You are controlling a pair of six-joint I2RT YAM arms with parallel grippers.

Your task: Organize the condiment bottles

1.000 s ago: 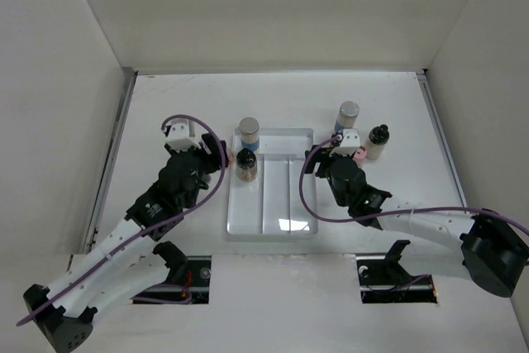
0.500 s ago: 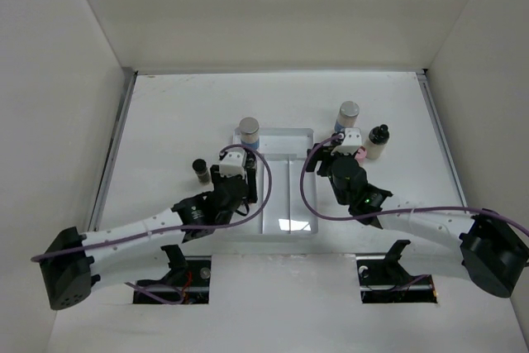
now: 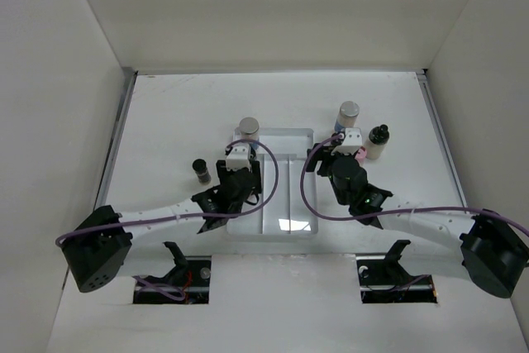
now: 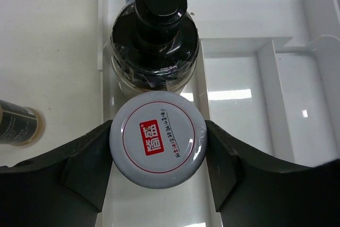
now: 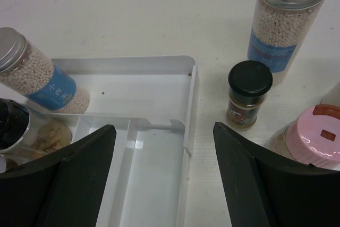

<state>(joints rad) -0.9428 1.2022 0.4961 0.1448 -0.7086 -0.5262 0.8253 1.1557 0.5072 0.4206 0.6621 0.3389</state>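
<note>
**Top external view.** The left arm (image 3: 157, 219) reaches across to a white rectangular plastic tray (image 3: 289, 204), and its wrist is over the tray's left compartment. The right arm (image 3: 413, 219) ends just off the tray's far right corner. A tall grey-capped jar of beige beads (image 3: 247, 128) stands at the tray's far left corner; I cannot tell whether it is inside the rim or just behind it. A small dark bottle (image 3: 200, 170) stands on the white table (image 3: 165, 113), left of the tray and apart from it. Right of the tray are a second grey-capped jar with a blue label (image 3: 349, 112), a slim black-capped bottle with a pale body (image 3: 378, 142) and a pink-capped jar (image 3: 360, 153).

**Left wrist view.** The left fingers (image 4: 79, 168) press against both sides of a round jar with a pale grey lid and red label (image 4: 158, 138). This jar is over the middle of the left compartment; I cannot tell whether it rests on the tray floor. Just beyond it in the same compartment stands a wide black-capped jar (image 4: 154, 35).

**Right wrist view.** The right fingers (image 5: 79, 179) are spread wide with nothing between them. Ahead of them on the table, a short black-capped bottle with a dark label (image 5: 248, 95) stands between the tray's right wall and the pink-capped jar. The second grey-capped jar is behind it.
</note>
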